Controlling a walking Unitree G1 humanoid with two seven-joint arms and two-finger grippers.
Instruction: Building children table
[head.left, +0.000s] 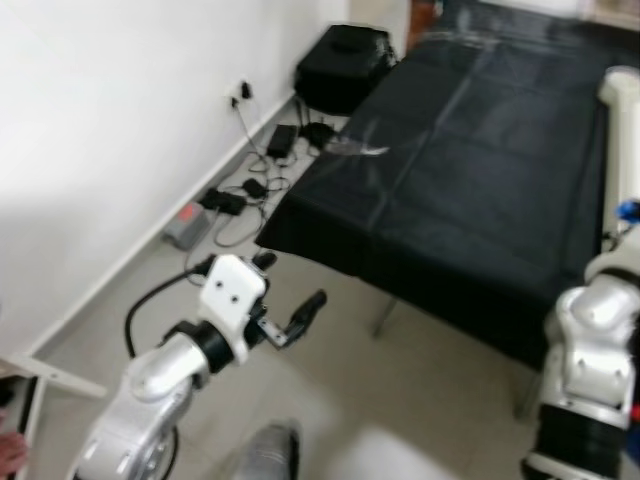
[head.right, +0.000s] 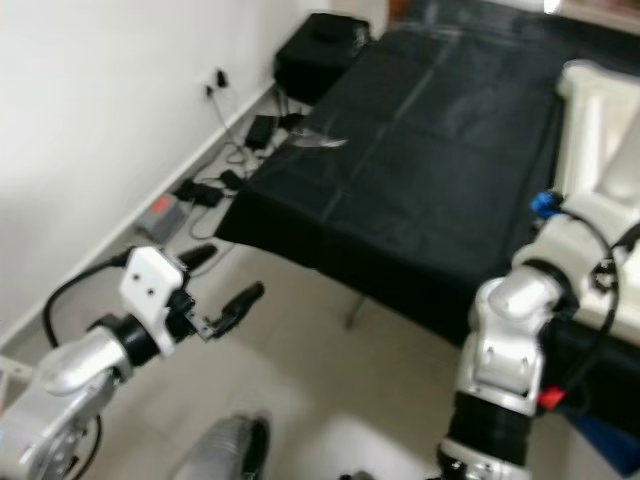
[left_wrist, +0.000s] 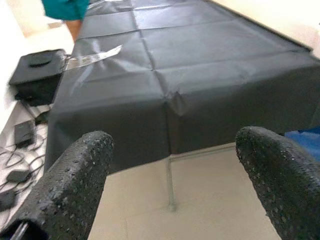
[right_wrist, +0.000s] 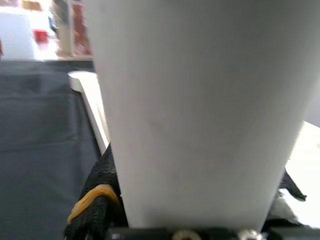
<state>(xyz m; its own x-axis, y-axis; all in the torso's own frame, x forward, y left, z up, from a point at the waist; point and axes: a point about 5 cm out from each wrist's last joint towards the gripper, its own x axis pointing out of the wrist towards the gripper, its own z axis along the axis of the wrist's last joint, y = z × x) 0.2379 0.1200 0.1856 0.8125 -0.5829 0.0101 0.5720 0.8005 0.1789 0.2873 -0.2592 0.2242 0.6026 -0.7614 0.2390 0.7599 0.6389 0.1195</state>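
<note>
The white table leg (right_wrist: 195, 110), a smooth, thick, rounded piece, stands clamped in the right tool (right_wrist: 190, 225), whose black fingers (right_wrist: 97, 200) close on its lower part; in the eye views the same white piece (head.left: 622, 130) rises over the right edge of the table (head.left: 480, 170), which is draped in a black cloth. It looks stiff and fairly light, but its painted face is probably slick, so a grip low down and square across its width seems safest, with care that the long free end does not swing. Another flat white part (right_wrist: 92, 110) lies on the cloth just beyond it. The left tool (head.left: 290, 320) hangs over the pale floor (head.left: 420, 400) short of the table's near edge, its two fingers spread wide and holding nothing. Along the wall, cables and power bricks (head.left: 235, 195) trail toward a black case (head.left: 345, 65).
</note>
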